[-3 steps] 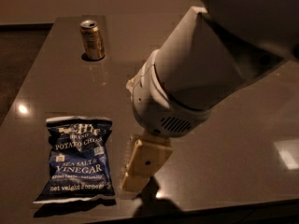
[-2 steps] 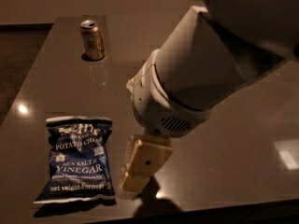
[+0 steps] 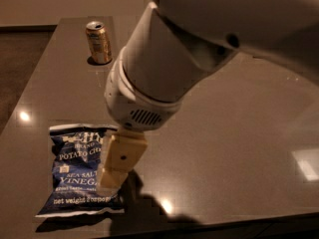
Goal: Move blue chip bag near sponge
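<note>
Dark glossy tabletop (image 3: pixel 234 128) fills most of the frame, with a strip of wall along the top edge. Dark blue crinkly potato chip bag (image 3: pixel 75 173) lies flat at lower left, white lettering facing up, silvery sealed edges at top and bottom. Cream-coloured gripper (image 3: pixel 112 176) hangs from a bulky white arm (image 3: pixel 149 83) at lower centre-left and overlaps the bag's right edge in this view. Contact with the bag: can't tell. Gripper clenched or released: can't tell. 1 gold drink can (image 3: pixel 98 43) stands upright at upper left, well apart from the bag.
</note>
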